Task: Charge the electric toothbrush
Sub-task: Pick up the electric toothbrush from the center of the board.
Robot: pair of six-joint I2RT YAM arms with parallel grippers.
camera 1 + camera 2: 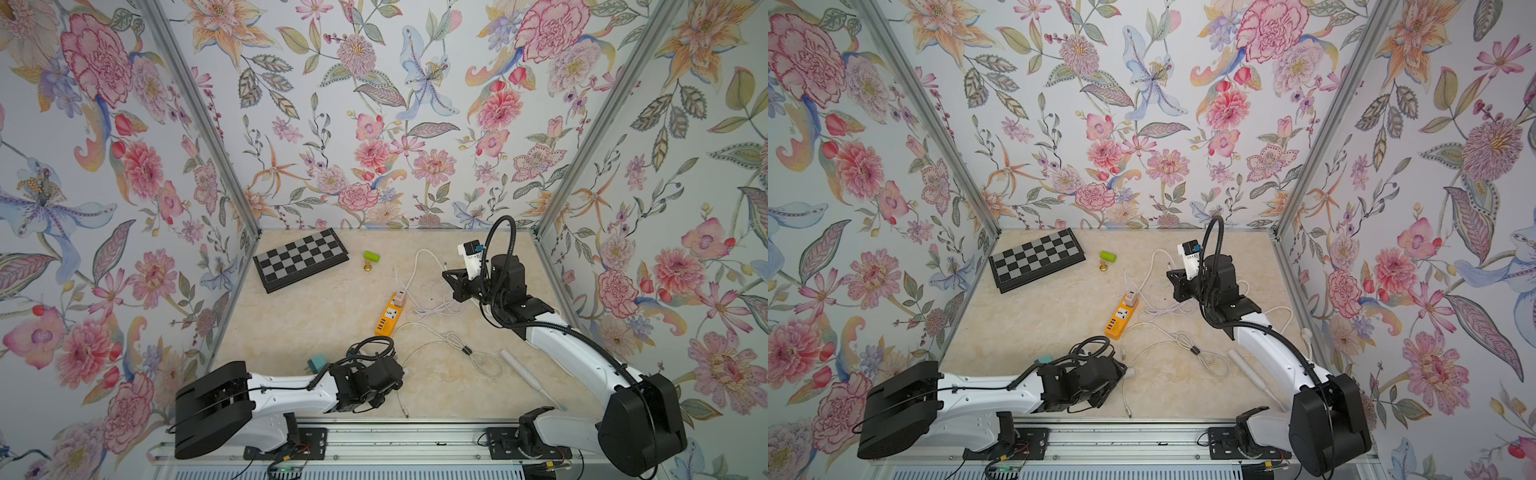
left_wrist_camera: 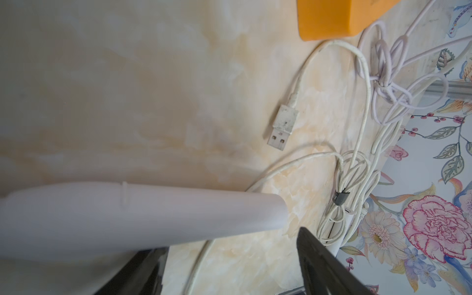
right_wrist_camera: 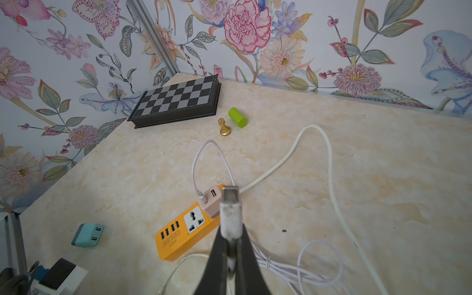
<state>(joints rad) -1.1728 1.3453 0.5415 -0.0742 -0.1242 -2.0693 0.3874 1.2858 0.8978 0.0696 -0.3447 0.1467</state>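
Your right claw (image 3: 229, 237) is clamped tight on the grimy white USB plug (image 3: 230, 204) of a white cable, and the metal tip pokes out past the fingers. It hangs above the marbled beige bench (image 3: 383, 191), near the far end of the flat orange power strip (image 3: 184, 232) and not touching it. A pale pink adapter (image 3: 213, 201) sits in that end with a thin white lead plugged into it.

Your left claw (image 2: 229, 255) is low by the bench's near edge with its fingers spread wide. A smooth white cylinder (image 2: 127, 212) with a faint seam covers one finger, and the other stands clear of it. You cannot tell what it is or whether it rests on the claw.

The long white tapered electric toothbrush (image 1: 528, 376) lies flat beside the right forearm, apart from both claws. It is just beside a bundled white cable with a grey tie (image 1: 467, 350). A loose USB plug (image 2: 283, 127) lies between that bundle and the strip.

A teal adapter (image 1: 316, 363) sits beside the left wrist. A folded black-and-grey chessboard (image 1: 300, 259), a lime green cylinder (image 1: 371, 256) and a gold chess pawn (image 1: 368, 267) are at the far left.
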